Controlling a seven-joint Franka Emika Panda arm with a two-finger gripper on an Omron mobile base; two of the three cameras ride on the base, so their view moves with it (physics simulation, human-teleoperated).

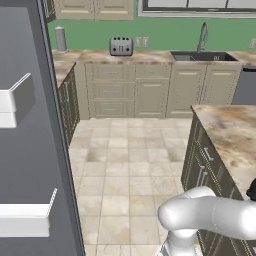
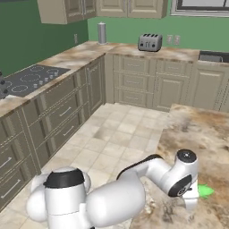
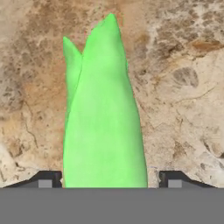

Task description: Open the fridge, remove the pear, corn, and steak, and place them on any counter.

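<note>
The corn (image 3: 103, 113), bright green and tapered, lies on the beige-brown marbled counter (image 3: 183, 65) of the island. My gripper (image 3: 110, 179) points down over it, with a dark fingertip (image 3: 47, 179) on each side of its thick end. The jaws stand a little wider than the corn, with a thin gap on the right side, so the gripper is open. In the right base view, the corn (image 2: 206, 191) peeks out beside my wrist on the island counter (image 2: 197, 129). The fridge door (image 1: 30, 155) stands open at the left, with white shelves inside. The pear and steak are out of view.
A toaster (image 1: 121, 46), a steel canister (image 1: 60, 39) and a sink (image 1: 202, 56) are on the back counter. A cooktop (image 2: 29, 80) is set in the left counter. Tiled floor (image 1: 130, 165) lies between the fridge door and the island.
</note>
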